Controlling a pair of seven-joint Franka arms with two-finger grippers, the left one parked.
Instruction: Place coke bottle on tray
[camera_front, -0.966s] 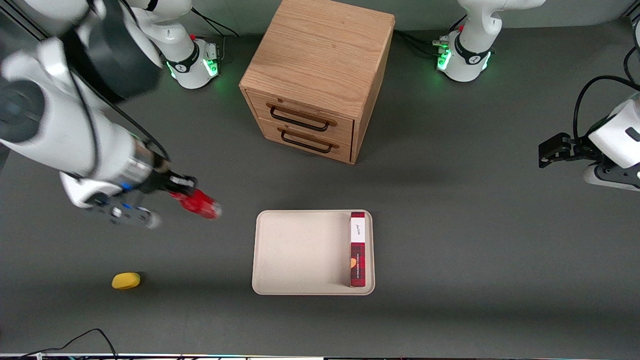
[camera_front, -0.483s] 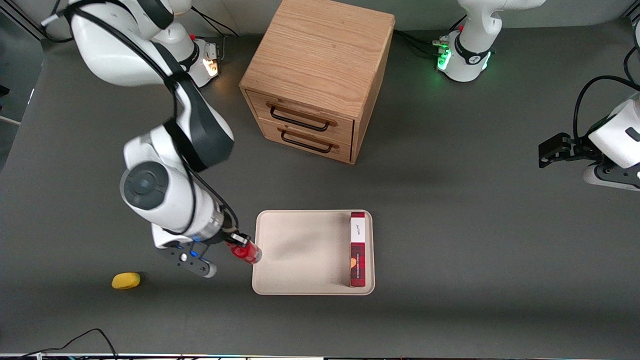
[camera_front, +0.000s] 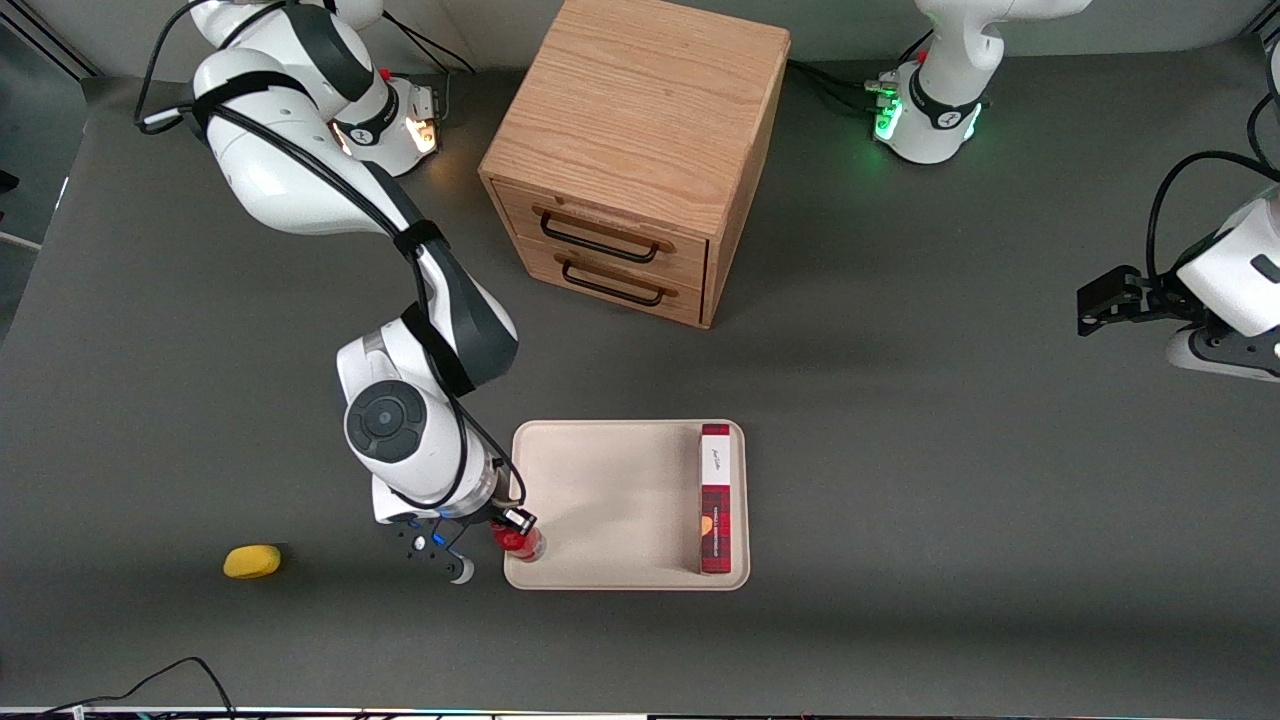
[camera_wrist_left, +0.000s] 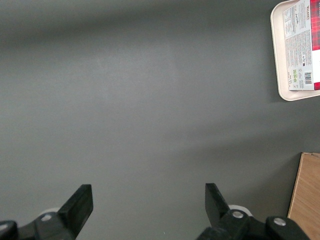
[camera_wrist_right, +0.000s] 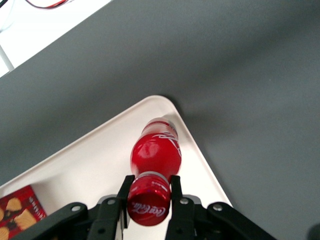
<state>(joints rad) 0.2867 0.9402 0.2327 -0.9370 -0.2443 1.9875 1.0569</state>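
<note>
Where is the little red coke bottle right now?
The coke bottle is held by its cap in the gripper, over the tray corner nearest the front camera at the working arm's end, apart from the red plaid box.

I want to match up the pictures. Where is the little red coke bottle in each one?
Front view: the coke bottle is held by the gripper over the tray corner nearest the camera, toward the working arm's end.
Right wrist view: the coke bottle hangs from the shut gripper above that rounded tray corner.
Left wrist view: not in it.
Shared landmark: the tray, seen in all three.
</note>
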